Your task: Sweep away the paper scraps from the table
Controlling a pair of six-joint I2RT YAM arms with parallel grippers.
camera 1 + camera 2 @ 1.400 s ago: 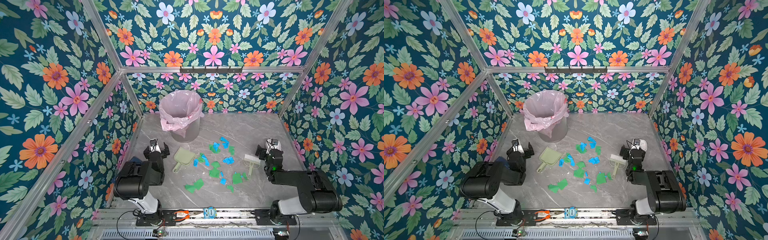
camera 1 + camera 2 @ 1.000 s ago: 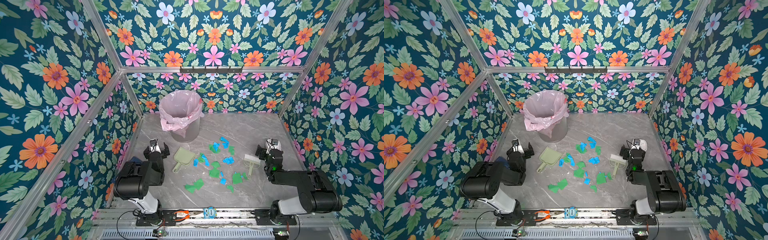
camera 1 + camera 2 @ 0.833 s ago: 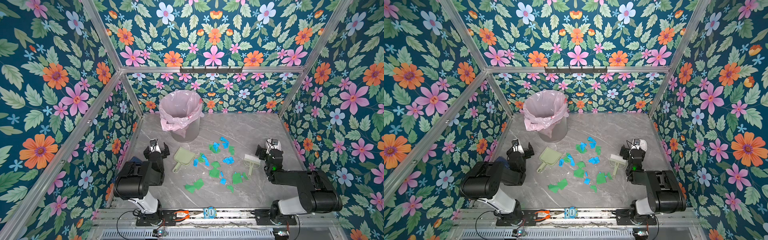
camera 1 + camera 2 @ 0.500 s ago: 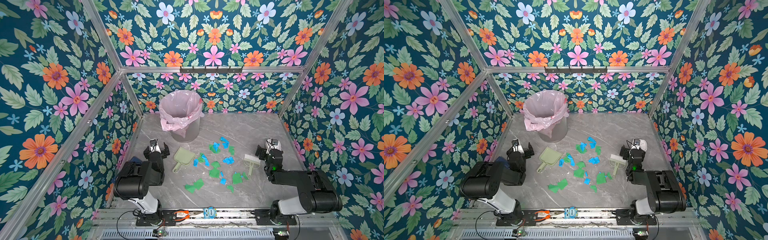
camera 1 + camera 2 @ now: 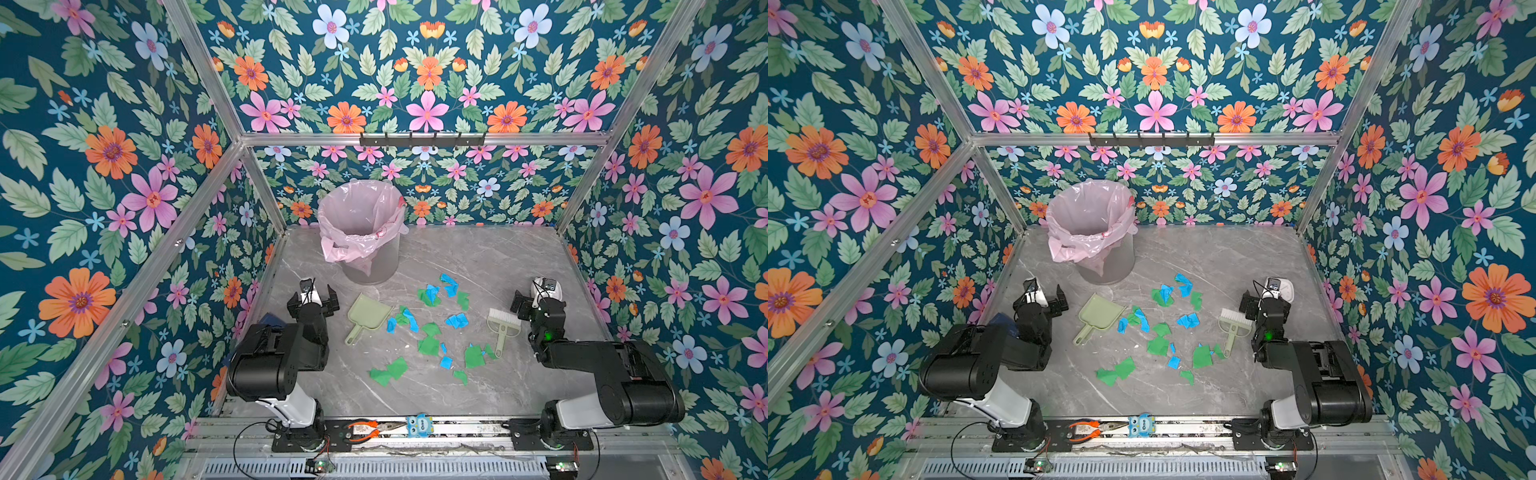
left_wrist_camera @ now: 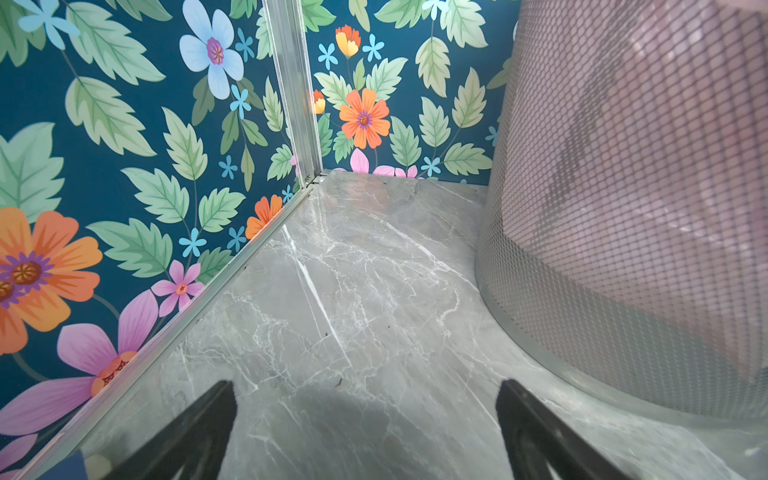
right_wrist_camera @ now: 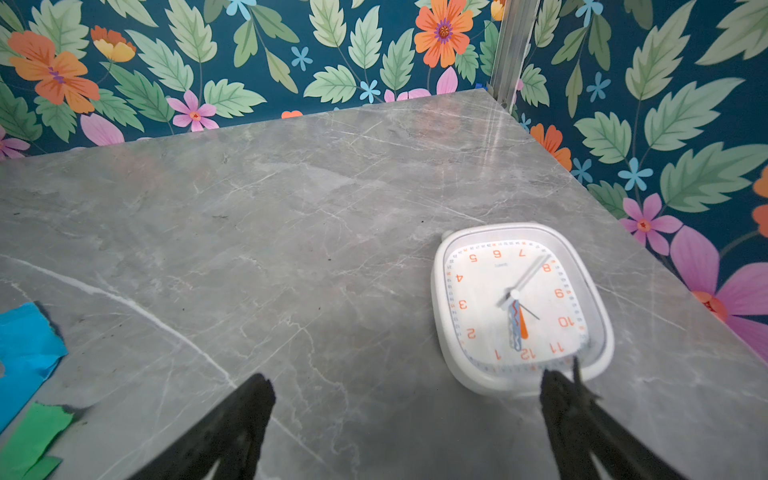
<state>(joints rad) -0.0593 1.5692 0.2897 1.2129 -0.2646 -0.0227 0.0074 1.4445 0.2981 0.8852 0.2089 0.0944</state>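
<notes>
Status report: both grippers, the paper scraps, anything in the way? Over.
Grippers: left gripper open, empty; right gripper open, empty. Unswept paper scraps scattered on table; dustpan and brush untouched. White clock beside right gripper, not blocking.

A pink-lined bin (image 5: 370, 266), green dustpan (image 5: 371, 311), brush (image 5: 503, 324) and white clock (image 7: 519, 307) sit inside floral walls (image 5: 428, 83)

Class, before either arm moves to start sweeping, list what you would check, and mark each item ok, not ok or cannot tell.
1. Left hand open, empty: ok.
2. Right hand open, empty: ok.
3. Dustpan free on the table, nothing in it: ok.
4. Brush free, lying beside the paper scraps: ok.
5. Bin upright, liner open: ok.
6. Clock clear of right hand: cannot tell.
</notes>
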